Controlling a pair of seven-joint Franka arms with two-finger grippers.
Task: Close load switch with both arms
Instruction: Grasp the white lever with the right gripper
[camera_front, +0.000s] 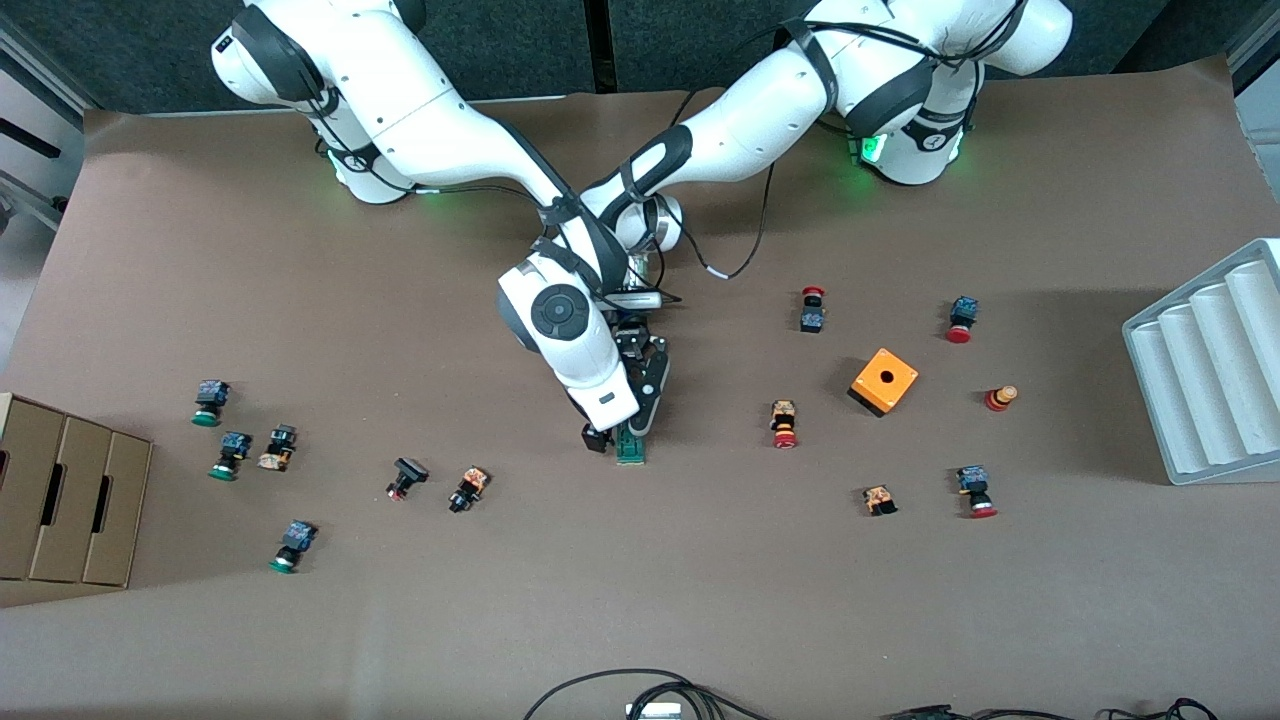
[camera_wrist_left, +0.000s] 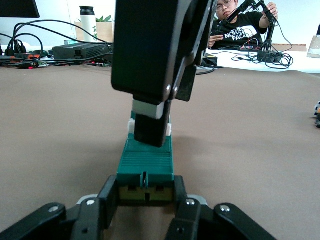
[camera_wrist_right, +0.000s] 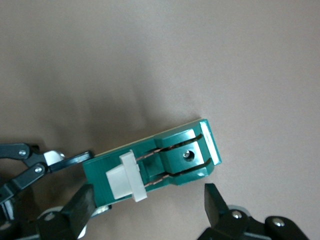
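a brown table cover (camera_front: 300, 620) fills the scene under even light. a cardboard box (camera_front: 60, 490) with slots sits at the right arm's end, a grey ribbed tray (camera_front: 1210, 370) at the left arm's end. dark panels (camera_front: 600, 40) line the edge by the bases. black cables (camera_front: 640, 690) lie at the near edge. a seated person (camera_wrist_left: 240, 27) works at a white desk (camera_wrist_left: 280, 60).

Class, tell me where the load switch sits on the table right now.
In the front view the load switch lies on the brown table near its middle, under both grippers, clamped at one end by the left gripper, between two scattered push-button groups.
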